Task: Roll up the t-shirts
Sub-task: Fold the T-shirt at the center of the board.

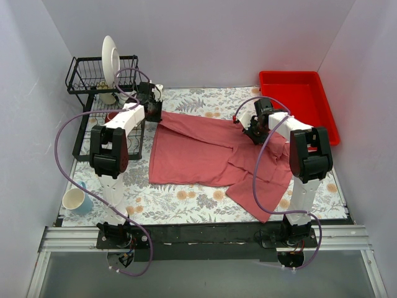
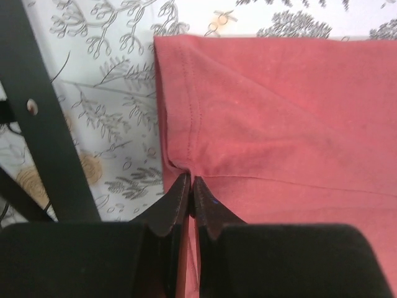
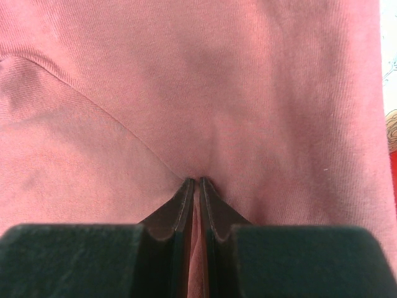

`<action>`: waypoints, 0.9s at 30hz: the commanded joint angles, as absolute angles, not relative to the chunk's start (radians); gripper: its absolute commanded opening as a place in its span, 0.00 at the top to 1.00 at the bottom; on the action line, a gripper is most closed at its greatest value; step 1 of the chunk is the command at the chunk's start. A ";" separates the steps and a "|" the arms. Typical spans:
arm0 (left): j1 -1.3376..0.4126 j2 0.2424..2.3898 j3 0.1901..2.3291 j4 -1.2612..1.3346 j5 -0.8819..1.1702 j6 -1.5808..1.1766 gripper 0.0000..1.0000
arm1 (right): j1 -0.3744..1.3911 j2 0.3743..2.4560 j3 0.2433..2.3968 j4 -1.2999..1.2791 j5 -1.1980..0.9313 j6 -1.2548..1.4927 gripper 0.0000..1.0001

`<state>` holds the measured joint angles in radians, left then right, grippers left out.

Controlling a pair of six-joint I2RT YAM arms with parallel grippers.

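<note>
- Black wire rack stands left of the t-shirt, which lies partly folded on the flowered mat.
- Left gripper pinches the t-shirt's far left hem corner, its jaws almost together.
- Right gripper pinches a fold in the t-shirt's right part, jaws narrow.
- Red tray sits near the t-shirt's far right side.

One t-shirt, one red tray, one wire rack, one white plate, some mugs, two pincers.

T-shirt cropped by wrist-view edges; rack partly behind left arm.
</note>
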<state>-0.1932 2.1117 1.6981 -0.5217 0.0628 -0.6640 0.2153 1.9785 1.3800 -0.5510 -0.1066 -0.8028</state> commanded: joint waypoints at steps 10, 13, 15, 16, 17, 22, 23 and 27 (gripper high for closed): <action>-0.181 1.974 1.644 -0.543 0.073 -0.637 0.55 | 0.209 2.014 1.384 -0.541 -0.118 -0.798 0.85; -0.181 2.000 1.729 -0.548 0.138 -0.643 0.56 | 0.207 2.011 1.400 -0.552 -0.129 -0.793 0.85; -0.181 2.023 1.764 -0.546 0.193 -0.643 0.58 | 0.209 2.008 1.410 -0.557 -0.135 -0.787 0.85; -0.184 2.039 1.791 -0.546 0.205 -0.643 0.61 | 0.207 2.006 1.417 -0.557 -0.140 -0.784 0.85; -0.183 2.071 1.805 -0.543 0.225 -0.647 0.63 | 0.207 2.003 1.422 -0.557 -0.140 -0.782 0.85; -0.183 2.187 1.868 -0.534 0.302 -0.664 0.79 | 0.207 2.000 1.442 -0.555 -0.143 -0.761 0.84; -0.183 2.210 1.888 -0.534 0.323 -0.657 0.83 | 0.207 2.000 1.443 -0.557 -0.144 -0.759 0.84; -0.181 2.276 1.913 -0.546 0.339 -0.634 0.95 | 0.207 2.005 1.445 -0.558 -0.140 -0.761 0.84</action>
<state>-0.1852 2.2238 1.8885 -0.5152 0.2798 -0.6518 0.2104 1.9888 1.4048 -0.5720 -0.1192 -0.7727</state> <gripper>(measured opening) 0.112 0.157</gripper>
